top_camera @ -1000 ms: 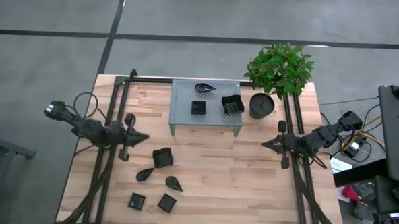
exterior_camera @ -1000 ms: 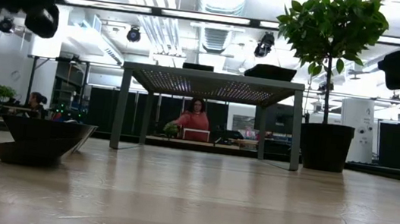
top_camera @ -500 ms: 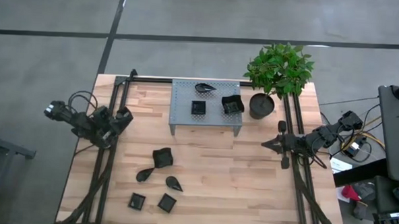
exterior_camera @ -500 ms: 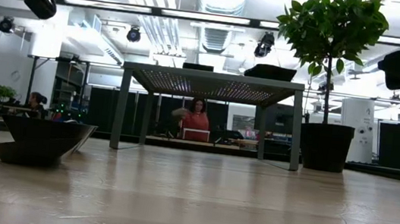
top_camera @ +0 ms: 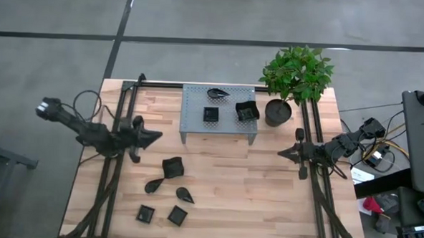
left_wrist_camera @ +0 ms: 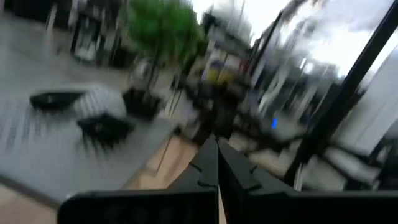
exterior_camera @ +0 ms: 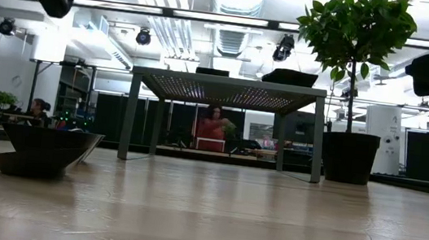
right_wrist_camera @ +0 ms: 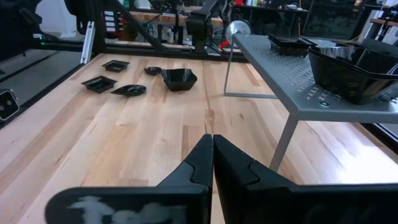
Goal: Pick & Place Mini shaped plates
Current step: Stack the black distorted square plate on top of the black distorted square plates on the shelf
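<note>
Two end effectors: both clenched, carrying nothing.
Left end effector (top_camera: pixel 156 137): above the counter's left side, pointing inward near the loose plates; judged ready for a pick.
Right end effector (top_camera: pixel 281 153): waits at the right rail.
Mini shaped plates on counter (top_camera: pixel 172 167): five, front-left, apart, unsorted.
Plates on grey stand (top_camera: pixel 247 111): three, apparently already placed.
Stand (top_camera: pixel 194 122): back centre, beside potted plant (top_camera: pixel 278 112).

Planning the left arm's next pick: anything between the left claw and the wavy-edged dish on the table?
Nothing visible. The left claw, shut and empty, hangs over bare wood just up-left of the wavy-edged dish. The grey perforated stand sits off to the side, out of that path.
</note>
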